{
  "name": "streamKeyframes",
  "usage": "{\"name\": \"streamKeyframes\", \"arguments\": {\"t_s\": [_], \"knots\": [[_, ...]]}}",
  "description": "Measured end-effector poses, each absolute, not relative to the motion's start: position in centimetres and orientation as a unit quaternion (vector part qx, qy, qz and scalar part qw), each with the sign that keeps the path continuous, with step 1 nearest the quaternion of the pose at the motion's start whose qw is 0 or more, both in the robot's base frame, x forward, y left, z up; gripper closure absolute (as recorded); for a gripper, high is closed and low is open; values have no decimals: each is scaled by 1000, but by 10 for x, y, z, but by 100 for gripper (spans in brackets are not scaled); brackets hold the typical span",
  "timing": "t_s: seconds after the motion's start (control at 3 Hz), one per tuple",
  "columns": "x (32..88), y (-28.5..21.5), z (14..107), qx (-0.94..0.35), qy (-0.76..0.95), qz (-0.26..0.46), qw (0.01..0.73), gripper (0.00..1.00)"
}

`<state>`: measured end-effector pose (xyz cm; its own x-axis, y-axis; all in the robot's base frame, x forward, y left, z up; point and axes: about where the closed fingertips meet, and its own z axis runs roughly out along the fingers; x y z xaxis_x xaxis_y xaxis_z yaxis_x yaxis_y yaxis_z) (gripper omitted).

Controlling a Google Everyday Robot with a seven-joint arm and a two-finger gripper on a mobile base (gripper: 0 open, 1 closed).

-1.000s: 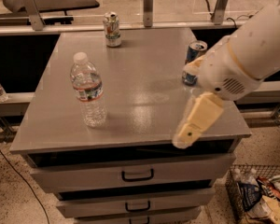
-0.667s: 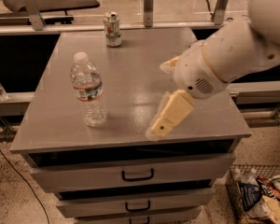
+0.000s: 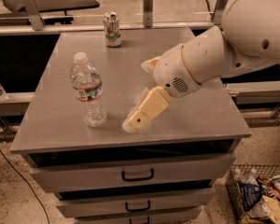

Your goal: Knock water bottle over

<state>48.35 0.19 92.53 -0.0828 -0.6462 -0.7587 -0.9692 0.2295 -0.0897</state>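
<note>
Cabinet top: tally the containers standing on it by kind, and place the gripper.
water bottle: 1
drink can: 1
Total: 2 in view
The gripper is low, just right of the water bottle, apart from it.

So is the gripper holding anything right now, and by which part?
Nothing: the gripper sits beside the upright water bottle, apart from it, near the table's front edge.

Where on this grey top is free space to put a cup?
Bare: the back left corner, beside the can and behind the water bottle; also the front right corner, right of the pincer. Crowded: front middle, between bottle and pincer.
</note>
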Motion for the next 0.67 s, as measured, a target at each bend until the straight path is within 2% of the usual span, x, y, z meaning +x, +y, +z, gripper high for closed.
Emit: {"name": "streamKeyframes", "arguments": {"t_s": [0.67], "knots": [[498,38,902,-550,696,241,394,0]]}}
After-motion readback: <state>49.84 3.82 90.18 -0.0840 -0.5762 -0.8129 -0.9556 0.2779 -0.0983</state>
